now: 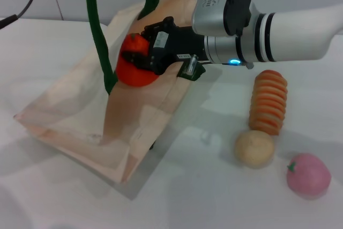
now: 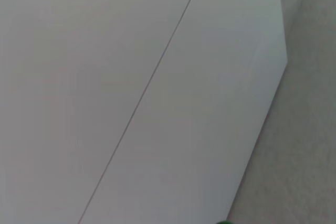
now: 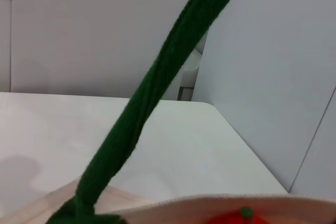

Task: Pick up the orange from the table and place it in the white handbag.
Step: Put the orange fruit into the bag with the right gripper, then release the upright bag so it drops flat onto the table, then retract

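White table [image 1: 48, 52], white handbag [image 1: 107, 122] lying flat with handles raised. Right gripper [image 1: 140, 57] pinching the orange [image 1: 134, 71] just inside the handbag's mouth. Best lowered further in between the handles before letting go.

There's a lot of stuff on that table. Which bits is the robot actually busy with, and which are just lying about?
Part of the job:
- the orange, held by the right gripper
- the white handbag, lying on the table with its green handles lifted

Just lying about:
- the ribbed orange roll
- the tan round fruit
- the pink round fruit
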Tool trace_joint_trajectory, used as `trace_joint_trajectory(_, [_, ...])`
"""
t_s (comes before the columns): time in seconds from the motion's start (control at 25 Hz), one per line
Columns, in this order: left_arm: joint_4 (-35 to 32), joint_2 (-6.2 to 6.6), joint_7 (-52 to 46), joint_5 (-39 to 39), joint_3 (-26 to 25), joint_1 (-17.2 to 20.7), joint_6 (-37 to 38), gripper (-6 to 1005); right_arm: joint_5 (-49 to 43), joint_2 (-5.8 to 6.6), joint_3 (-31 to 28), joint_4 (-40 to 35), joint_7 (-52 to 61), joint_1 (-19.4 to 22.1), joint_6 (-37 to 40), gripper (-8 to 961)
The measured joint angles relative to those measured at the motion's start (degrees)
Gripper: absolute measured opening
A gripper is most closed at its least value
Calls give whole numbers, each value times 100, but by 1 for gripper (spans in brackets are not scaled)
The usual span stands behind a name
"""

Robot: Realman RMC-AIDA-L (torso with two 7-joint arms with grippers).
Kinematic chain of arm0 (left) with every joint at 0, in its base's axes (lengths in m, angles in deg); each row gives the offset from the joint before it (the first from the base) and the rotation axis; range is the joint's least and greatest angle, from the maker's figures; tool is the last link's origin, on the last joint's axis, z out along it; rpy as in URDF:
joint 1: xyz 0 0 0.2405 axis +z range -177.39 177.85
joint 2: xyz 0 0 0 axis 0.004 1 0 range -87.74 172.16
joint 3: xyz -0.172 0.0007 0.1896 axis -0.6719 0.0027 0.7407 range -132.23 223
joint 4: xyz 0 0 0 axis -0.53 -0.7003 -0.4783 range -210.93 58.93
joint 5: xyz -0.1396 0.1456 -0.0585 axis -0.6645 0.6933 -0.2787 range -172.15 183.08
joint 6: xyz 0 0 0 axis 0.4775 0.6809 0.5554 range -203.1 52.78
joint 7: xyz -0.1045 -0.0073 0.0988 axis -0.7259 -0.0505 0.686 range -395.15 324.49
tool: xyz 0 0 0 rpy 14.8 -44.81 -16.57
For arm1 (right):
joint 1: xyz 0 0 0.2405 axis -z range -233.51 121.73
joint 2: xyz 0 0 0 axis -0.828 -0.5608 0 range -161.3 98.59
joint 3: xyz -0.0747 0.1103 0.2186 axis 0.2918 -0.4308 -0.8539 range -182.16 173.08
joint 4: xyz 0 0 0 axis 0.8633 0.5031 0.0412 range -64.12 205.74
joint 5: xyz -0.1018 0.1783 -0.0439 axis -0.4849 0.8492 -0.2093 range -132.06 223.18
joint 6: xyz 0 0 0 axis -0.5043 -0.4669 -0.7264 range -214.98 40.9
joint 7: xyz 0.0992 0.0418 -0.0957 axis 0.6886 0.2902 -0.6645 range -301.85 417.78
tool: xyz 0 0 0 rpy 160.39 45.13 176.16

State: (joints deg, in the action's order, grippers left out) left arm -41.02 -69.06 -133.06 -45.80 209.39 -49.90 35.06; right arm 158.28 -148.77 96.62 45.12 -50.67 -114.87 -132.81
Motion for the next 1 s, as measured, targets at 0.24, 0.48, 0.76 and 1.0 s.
trace_joint_trajectory(0.24, [0,0,7,-5,0,21,-9,117,7,17,0,3,29,9,12,453])
trace_joint_trajectory(0.48, [0,0,8,-27,0,93,-18,123,-23,39,0,3,60,32,17,639])
trace_joint_trajectory(0.76, [0,6,-14,-33,0,171,-185,131,-534,97,-30,3,524,82,27,659])
trace_joint_trajectory(1.0, [-65,16,-41,-22,0,296,-484,137,-949,188,-307,-57,851,414,419,659])
